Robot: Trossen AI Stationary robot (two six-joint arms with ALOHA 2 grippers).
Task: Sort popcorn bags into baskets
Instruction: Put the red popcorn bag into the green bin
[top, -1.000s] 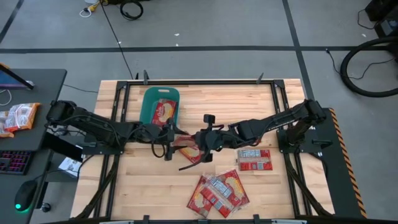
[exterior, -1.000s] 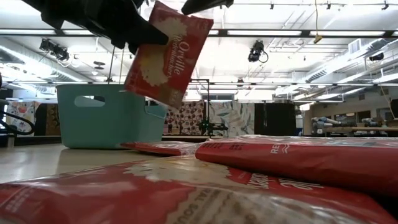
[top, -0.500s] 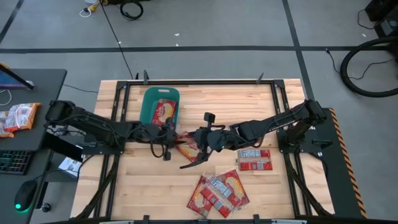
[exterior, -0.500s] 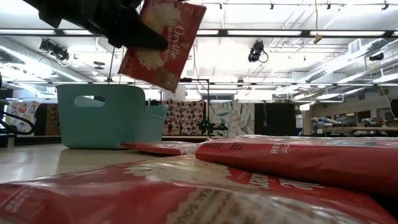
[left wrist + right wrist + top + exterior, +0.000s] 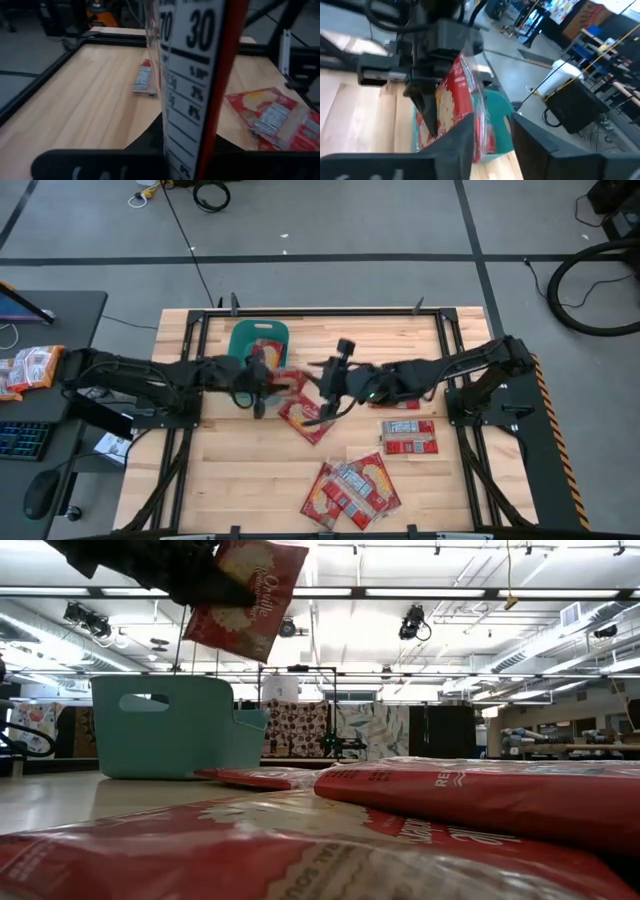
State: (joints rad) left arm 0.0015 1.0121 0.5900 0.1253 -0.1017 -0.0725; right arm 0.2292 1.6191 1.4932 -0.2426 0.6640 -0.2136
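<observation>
Overhead, table-level and two wrist cameras, all sharing the held popcorn bag (image 5: 245,595)

Left gripper (image 5: 272,383) holds popcorn bag (image 5: 284,383) beside basket (image 5: 243,338).

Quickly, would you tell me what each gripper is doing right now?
Left gripper: shut on a popcorn bag, held in the air beside the teal basket.
Right gripper: open, holding nothing, facing the held bag.

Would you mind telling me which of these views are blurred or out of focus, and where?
Low view: the nearest popcorn bags are soft, while the teal basket and ceiling lights are sharp. Left wrist view: the held bag fills the middle, blurred; the table is soft too. Right wrist view: the left gripper and its bag look smeared. High view: mostly sharp, but the held bag is smeared.
</observation>
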